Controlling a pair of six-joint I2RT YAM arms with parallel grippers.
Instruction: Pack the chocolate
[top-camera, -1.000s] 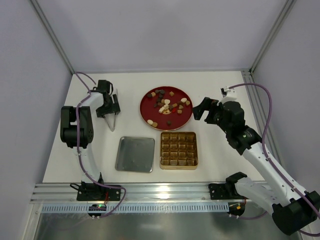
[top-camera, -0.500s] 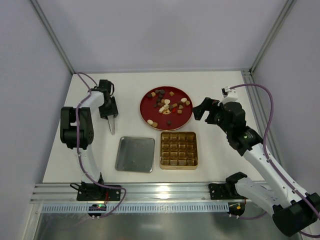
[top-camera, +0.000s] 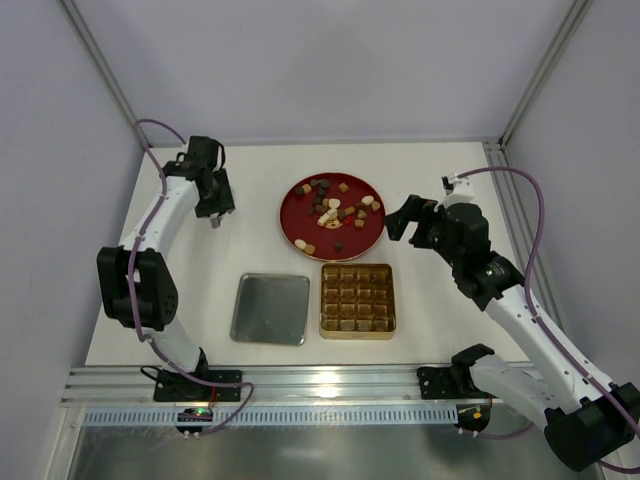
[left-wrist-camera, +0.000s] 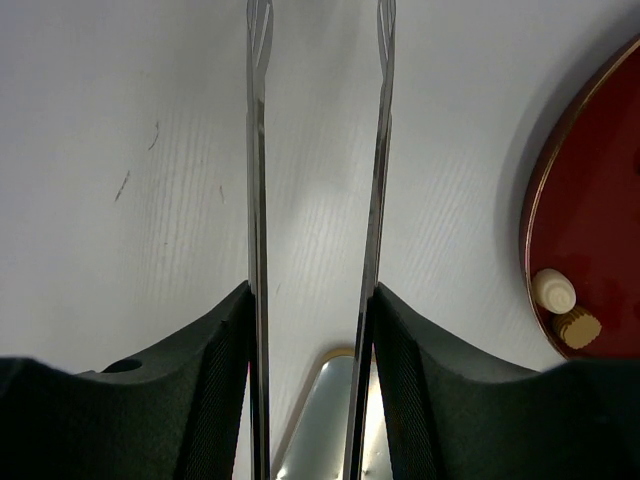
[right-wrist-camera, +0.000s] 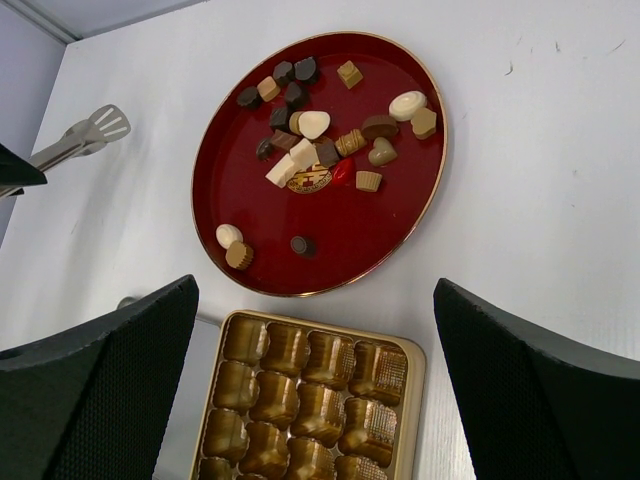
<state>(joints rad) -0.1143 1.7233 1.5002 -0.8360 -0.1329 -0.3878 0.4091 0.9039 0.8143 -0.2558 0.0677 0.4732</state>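
Note:
The chocolate (top-camera: 335, 212) lies as many dark, caramel and cream pieces on a round red plate (top-camera: 300, 225); the right wrist view shows it too (right-wrist-camera: 315, 150). The square gold tin (top-camera: 357, 299) in front of the plate has empty cells. My left gripper (top-camera: 212, 205) is shut on metal tongs (left-wrist-camera: 256, 150), held above the table left of the plate. The tong tips show in the right wrist view (right-wrist-camera: 95, 128). My right gripper (top-camera: 405, 218) is open and empty, right of the plate, above the table.
A silver tin lid (top-camera: 271, 308) lies flat left of the gold tin. Two chocolates (left-wrist-camera: 560, 305) sit at the plate's near left rim (left-wrist-camera: 535, 190). Frame posts stand at the table's back corners.
My left arm has risen, lifting the tongs above the spot near the lid. The right arm has not moved.

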